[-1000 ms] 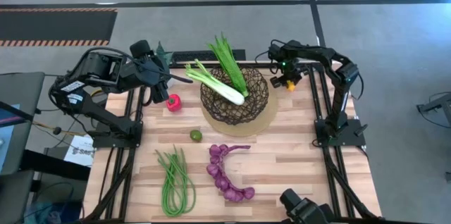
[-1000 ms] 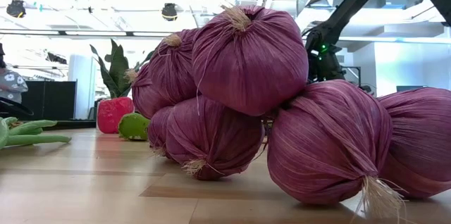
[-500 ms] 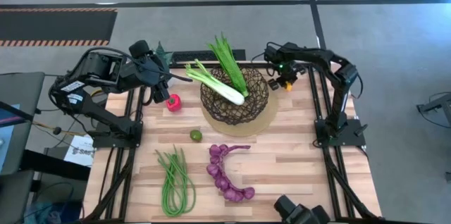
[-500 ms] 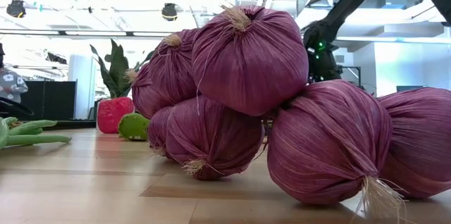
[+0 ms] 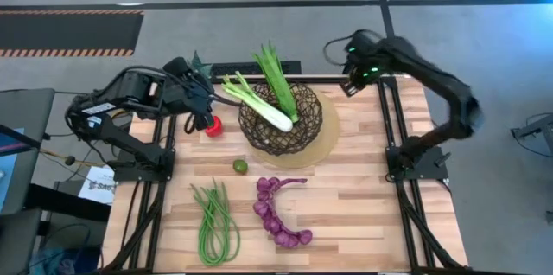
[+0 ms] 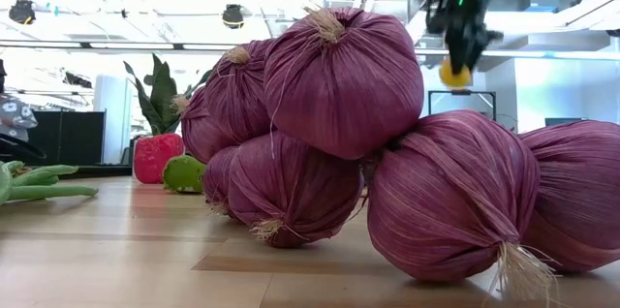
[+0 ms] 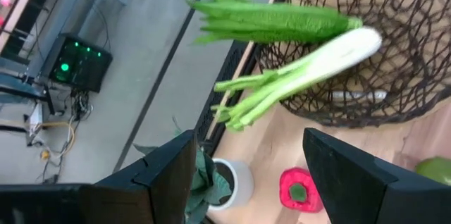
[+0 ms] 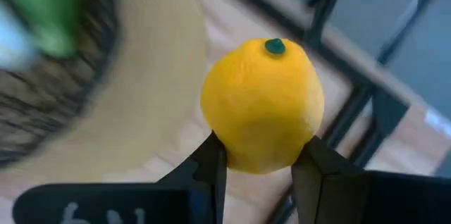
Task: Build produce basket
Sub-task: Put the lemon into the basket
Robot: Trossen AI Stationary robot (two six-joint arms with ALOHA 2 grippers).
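Note:
The dark wire basket [image 5: 281,119] sits on a tan round mat [image 5: 328,132] at the table's far middle. A white-green leek [image 5: 259,104] and green leafy stalks [image 5: 278,76] lie in it, with their tops sticking out over the rim. My right gripper [image 5: 350,83] is raised off the table to the basket's right, shut on the yellow lemon [image 8: 262,104], which also shows in the low view [image 6: 455,74]. My left gripper [image 7: 246,182] is open well above the red pepper [image 5: 213,125], left of the basket. The lime [image 5: 240,166], green beans [image 5: 214,221] and purple onion string [image 5: 278,214] lie on the table nearer the front. My right gripper pinches the lemon between its two fingers [image 8: 211,164], on two opposite sides of its lower half [image 8: 227,143], with the green stem end turned away. The fingers come from above, pointing down. The lemon hangs at their ends, lifted clear of the table.
A small potted spiky plant [image 5: 197,67] stands at the far edge behind my left gripper. The onions [image 6: 339,85] fill the low view. The table's right half beside the mat is bare wood.
My right gripper has risen from the table's far right corner with the lemon, which is now lifted well clear. My left gripper has moved only a little.

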